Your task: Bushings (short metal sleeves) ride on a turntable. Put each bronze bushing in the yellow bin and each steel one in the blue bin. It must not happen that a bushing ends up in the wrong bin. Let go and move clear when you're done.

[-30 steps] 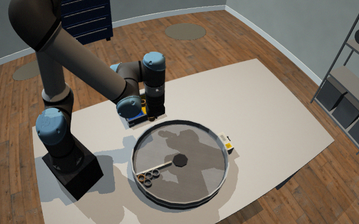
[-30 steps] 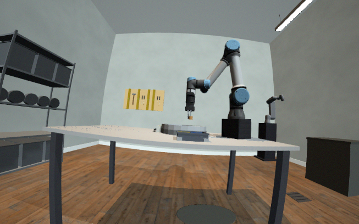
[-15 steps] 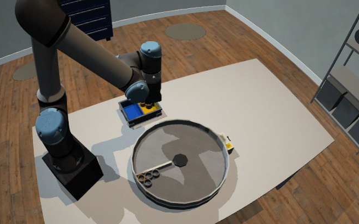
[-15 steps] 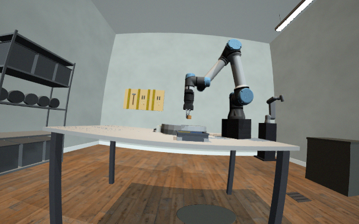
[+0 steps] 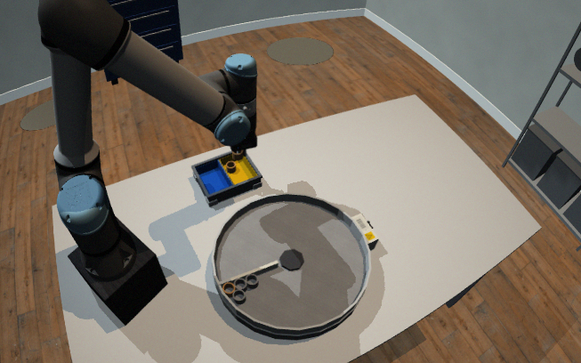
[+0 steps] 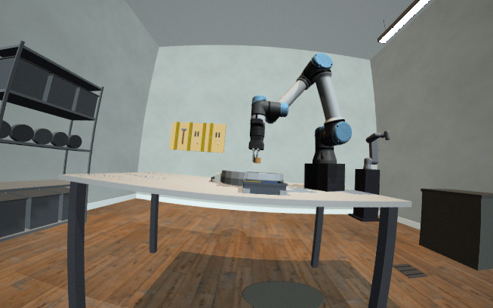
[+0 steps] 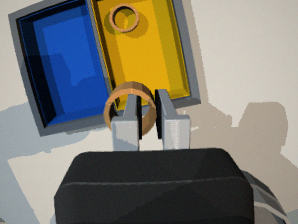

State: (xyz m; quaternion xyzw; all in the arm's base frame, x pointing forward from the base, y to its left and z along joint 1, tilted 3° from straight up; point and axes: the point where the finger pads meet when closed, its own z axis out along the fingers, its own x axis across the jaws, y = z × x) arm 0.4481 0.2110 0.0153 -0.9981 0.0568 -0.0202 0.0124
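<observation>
So we've got a bronze bushing [image 5: 237,154] [image 6: 257,160] [image 7: 111,106] clamped by its wall in our gripper [image 5: 237,152] [image 6: 256,159] [image 7: 148,104], up above the yellow bin [image 5: 248,167] [image 7: 145,65] where another bronze one sits.

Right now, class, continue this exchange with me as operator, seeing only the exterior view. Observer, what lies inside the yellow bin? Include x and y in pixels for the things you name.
Observer: One bronze bushing [image 5: 230,170] [image 7: 111,19] lies in the yellow bin [image 5: 243,174] [image 6: 253,181] [image 7: 145,60].
Operator: And the blue bin?
Observer: No bushing shows in the blue bin [image 5: 212,179] [image 6: 269,182] [image 7: 75,45].
Operator: What remains on the turntable?
Observer: Four bushings sit together on the turntable [image 5: 310,288] [image 6: 251,176] [image 7: 265,192]: one bronze [image 5: 223,287], three steel [image 5: 238,301].
</observation>
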